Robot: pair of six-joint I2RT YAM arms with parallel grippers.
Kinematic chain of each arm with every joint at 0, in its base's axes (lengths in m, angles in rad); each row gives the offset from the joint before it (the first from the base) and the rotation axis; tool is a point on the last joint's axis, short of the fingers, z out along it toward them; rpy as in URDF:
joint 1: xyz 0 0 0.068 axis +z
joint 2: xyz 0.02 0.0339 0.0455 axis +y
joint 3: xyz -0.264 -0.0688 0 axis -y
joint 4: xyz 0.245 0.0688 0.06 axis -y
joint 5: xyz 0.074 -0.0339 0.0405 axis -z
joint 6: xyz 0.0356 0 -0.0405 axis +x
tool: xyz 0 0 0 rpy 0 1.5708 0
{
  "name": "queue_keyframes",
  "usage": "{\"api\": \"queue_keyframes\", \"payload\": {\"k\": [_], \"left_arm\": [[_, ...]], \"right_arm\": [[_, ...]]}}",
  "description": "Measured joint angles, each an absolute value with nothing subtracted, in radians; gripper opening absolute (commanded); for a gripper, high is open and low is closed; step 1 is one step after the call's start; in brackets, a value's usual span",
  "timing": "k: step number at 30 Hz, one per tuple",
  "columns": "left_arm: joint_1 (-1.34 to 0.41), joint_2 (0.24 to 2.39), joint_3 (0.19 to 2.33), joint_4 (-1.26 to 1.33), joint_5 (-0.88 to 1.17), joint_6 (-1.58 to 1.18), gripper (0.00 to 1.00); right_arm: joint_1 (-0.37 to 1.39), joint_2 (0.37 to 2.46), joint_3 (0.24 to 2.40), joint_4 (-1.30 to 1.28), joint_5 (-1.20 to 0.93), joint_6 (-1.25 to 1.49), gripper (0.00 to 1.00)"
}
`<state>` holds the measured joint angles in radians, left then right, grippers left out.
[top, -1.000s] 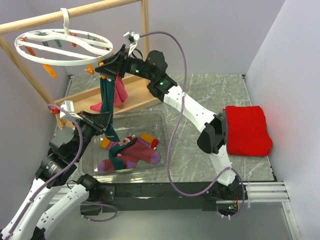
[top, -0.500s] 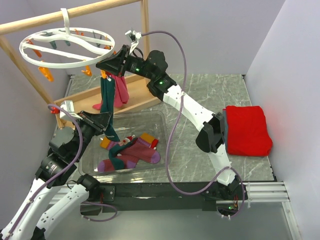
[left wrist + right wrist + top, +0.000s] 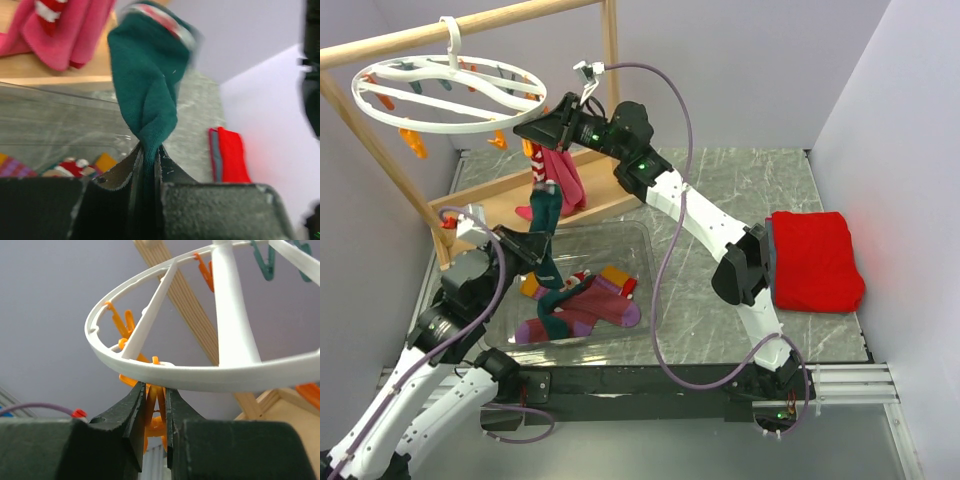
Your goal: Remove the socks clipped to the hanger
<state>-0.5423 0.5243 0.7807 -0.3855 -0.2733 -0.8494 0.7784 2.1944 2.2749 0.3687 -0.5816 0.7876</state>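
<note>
The white round hanger [image 3: 450,85] hangs by its hook from the wooden rail. Just under its ring [image 3: 200,377], my right gripper [image 3: 528,130] [image 3: 155,387] is shut on an orange clip [image 3: 159,407]. A dark teal sock [image 3: 546,215] [image 3: 145,90] stands up from my left gripper [image 3: 533,243] [image 3: 148,150], which is shut on its lower part. The sock's top end is blurred, and no clip shows on it. Behind it hangs a magenta pink sock [image 3: 568,180] [image 3: 65,35] with a red-and-white striped piece [image 3: 537,160]. More socks [image 3: 595,305] lie in the clear bin.
The clear plastic bin [image 3: 642,240] sits beyond the left arm's base. A wooden rail frame [image 3: 610,40] with a low wooden base board [image 3: 600,200] stands at the back left. A folded red cloth [image 3: 815,260] lies at the right. Further orange and teal clips [image 3: 410,140] hang from the ring.
My right gripper closed on the orange clip. The teal sock's top dropped away from the ring. My left arm shifted a little down, still holding the sock. The hanger rocked.
</note>
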Motion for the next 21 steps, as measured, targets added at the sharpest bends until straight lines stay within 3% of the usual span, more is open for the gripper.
{"api": "queue_keyframes", "payload": {"k": [9, 10, 11, 12, 13, 18, 19, 20, 21], "left_arm": [[-0.542, 0.678, 0.839, -0.383, -0.338, -0.782, 0.1], [-0.542, 0.674, 0.839, -0.386, -0.337, -0.781, 0.11], [-0.542, 0.664, 0.839, -0.391, -0.336, -0.781, 0.11], [-0.542, 0.649, 0.838, -0.395, -0.334, -0.783, 0.12], [-0.542, 0.627, 0.838, -0.405, -0.334, -0.787, 0.12], [-0.542, 0.483, 0.817, -0.467, -0.33, -0.826, 0.13], [-0.542, 0.462, 0.817, -0.479, -0.329, -0.833, 0.14], [-0.542, 0.444, 0.817, -0.492, -0.328, -0.839, 0.14], [-0.542, 0.434, 0.817, -0.502, -0.327, -0.847, 0.15]], "right_arm": [[0.778, 2.159, 2.224, 0.326, -0.51, 0.896, 0.0], [0.778, 2.154, 2.218, 0.323, -0.505, 0.896, 0.04], [0.778, 2.143, 2.205, 0.323, -0.498, 0.892, 0.2], [0.778, 2.139, 2.2, 0.322, -0.494, 0.89, 0.28], [0.778, 2.137, 2.199, 0.322, -0.492, 0.887, 0.41], [0.778, 2.137, 2.2, 0.304, -0.494, 0.871, 0.74], [0.778, 2.137, 2.2, 0.297, -0.493, 0.866, 0.9], [0.777, 2.137, 2.201, 0.289, -0.493, 0.862, 0.99], [0.777, 2.137, 2.202, 0.279, -0.492, 0.859, 1.0]]}}
